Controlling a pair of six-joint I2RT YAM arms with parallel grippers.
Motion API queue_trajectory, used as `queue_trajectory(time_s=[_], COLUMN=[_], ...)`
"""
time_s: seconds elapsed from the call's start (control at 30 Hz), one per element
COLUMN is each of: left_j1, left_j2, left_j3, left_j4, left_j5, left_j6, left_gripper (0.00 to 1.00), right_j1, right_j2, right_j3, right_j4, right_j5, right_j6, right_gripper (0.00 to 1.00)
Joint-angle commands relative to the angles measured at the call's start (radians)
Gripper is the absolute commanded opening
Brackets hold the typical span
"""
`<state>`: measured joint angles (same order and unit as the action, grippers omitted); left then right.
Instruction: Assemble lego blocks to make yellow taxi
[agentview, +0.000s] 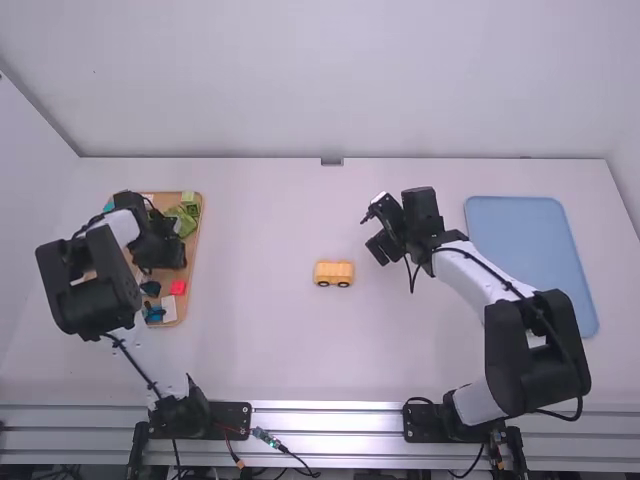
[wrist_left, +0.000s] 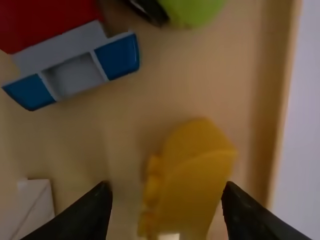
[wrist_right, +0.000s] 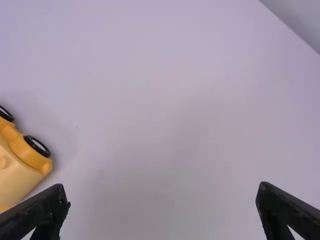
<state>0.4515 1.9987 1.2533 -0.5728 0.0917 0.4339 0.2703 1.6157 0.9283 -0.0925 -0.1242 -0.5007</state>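
in the high view, think of a clock with the yellow toy car (agentview: 334, 273) at its middle and twelve away from the arm bases. the car sits flat on the white tabletop (agentview: 260, 350). at nine o'clock is a tan tray (agentview: 190, 262) full of blocks, with the left gripper (agentview: 163, 252) over it. a green brick (agentview: 190, 203) is at the tray's one o'clock, and a red block (agentview: 177, 287) is between four and five. a blue mat (agentview: 515, 240) lies at three o'clock from the car. the right gripper (agentview: 374, 232) is near the car, between one and two o'clock.

in the left wrist view, the left gripper (wrist_left: 167, 188) has its fingers open, with a yellow block (wrist_left: 192, 180) between them, near the tray's edge. near it are a gray and blue block (wrist_left: 75, 65) and a white piece (wrist_left: 35, 206).

in the right wrist view, the right gripper (wrist_right: 164, 194) has its fingers wide apart. the car is near one finger, and two black wheels (wrist_right: 37, 146) show.
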Motion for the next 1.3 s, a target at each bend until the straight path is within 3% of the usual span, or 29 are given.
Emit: queue_trajectory(time_s=[0.0,0.1,0.2,0.53,0.8,0.97,1.27], left_j1=[0.002,-0.003,-0.003,-0.003,-0.005,-0.006,-0.009], left_j2=[-0.016,-0.016,-0.016,-0.016,-0.016,-0.016,-0.068], left_j3=[-0.027,-0.041,-0.049,-0.050,-0.050,-0.050,-0.051], left_j4=[0.009,0.034,0.047,0.020,0.021,0.033,0.068], left_j5=[0.004,0.005,0.004,0.004,-0.006,-0.004,-0.152], left_j6=[0.001,0.000,0.000,-0.026,-0.071,-0.071,-0.269], left_gripper=[0.57,0.53,0.41,0.25,0.19,0.02,0.02], right_j1=[0.000,-0.004,-0.002,-0.004,-0.004,-0.001,-0.001], right_j2=[0.003,0.003,0.003,0.003,0.003,0.003,0.002], right_j3=[0.023,0.023,0.023,0.023,0.023,0.023,0.026], right_j4=[-0.002,-0.002,-0.002,-0.002,-0.002,-0.001,0.042], right_j5=[0.002,0.002,0.002,0.002,0.002,-0.013,-0.016], right_j6=[0.003,0.003,0.003,0.003,0.005,0.009,0.173], right_gripper=[0.99,0.99,0.99,0.99,0.99,0.99,0.99])
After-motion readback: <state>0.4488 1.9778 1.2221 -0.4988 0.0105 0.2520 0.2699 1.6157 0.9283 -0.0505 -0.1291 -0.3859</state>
